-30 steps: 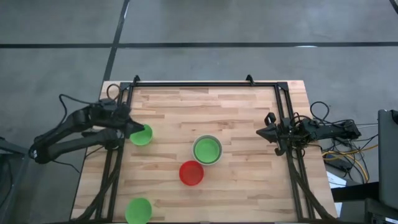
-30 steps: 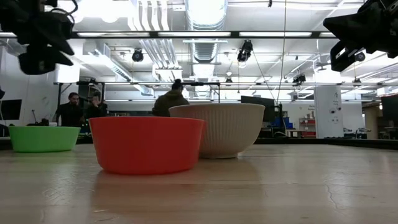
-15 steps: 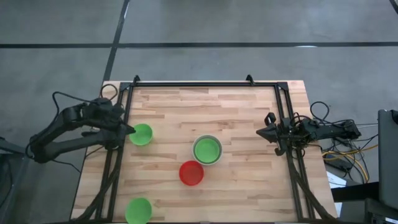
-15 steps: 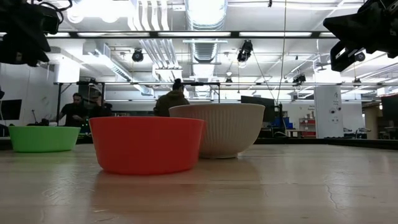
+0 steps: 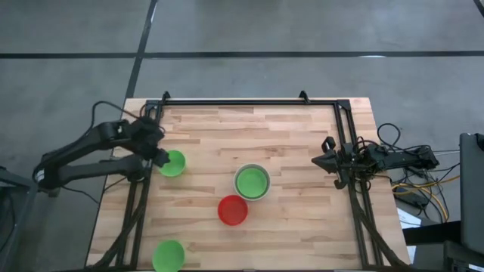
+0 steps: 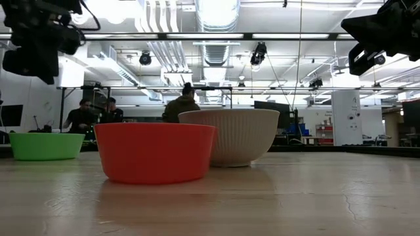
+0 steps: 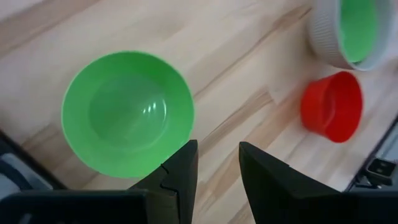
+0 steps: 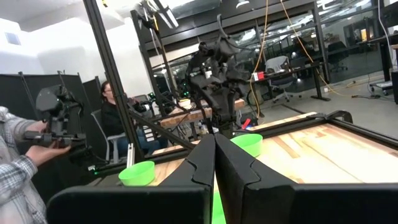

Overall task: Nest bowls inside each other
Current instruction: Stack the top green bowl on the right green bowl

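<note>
On the wooden table, a pale grey-white ribbed plastic bowl near the middle holds a bright green bowl nested inside it; a small red plastic bowl sits empty just beside it. Two more round green plastic bowls stand empty, one near the left edge, one at the front. The left gripper hovers over the left-edge bowl, jaws parted, holding nothing. The right gripper waits at the right edge, fingers closed and empty.

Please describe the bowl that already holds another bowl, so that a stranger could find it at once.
Start at the middle of the wooden table. There a pale ribbed bowl stands just beyond the red bowl. Only this one has a green bowl nested inside it.
</note>
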